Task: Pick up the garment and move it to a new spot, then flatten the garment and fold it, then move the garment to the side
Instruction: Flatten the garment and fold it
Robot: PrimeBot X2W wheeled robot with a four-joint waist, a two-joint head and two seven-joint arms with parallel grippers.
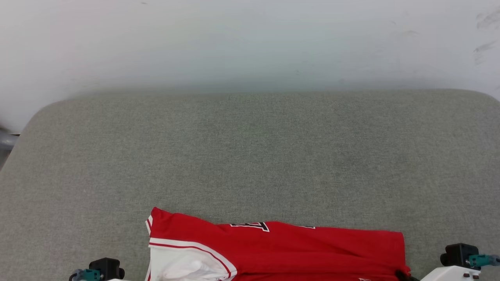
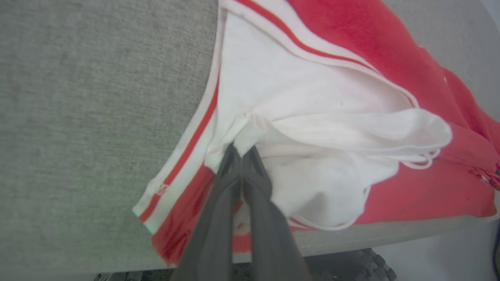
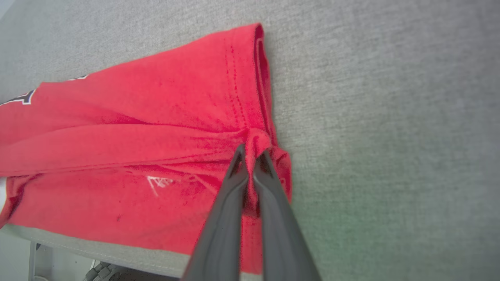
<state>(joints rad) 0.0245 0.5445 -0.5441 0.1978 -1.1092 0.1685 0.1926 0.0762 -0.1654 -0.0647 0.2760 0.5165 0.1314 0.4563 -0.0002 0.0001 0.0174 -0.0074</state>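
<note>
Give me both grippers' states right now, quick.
Left gripper: closed, fingers pinching white fabric of the garment.
Right gripper: closed, fingers pinching a bunch of the garment's red fabric.

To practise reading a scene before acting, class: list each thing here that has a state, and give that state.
garment: folded over lengthwise, wrinkled, at the near edge of the grey table.
left gripper: shut on its white fabric.
right gripper: shut on its red hem.
</note>
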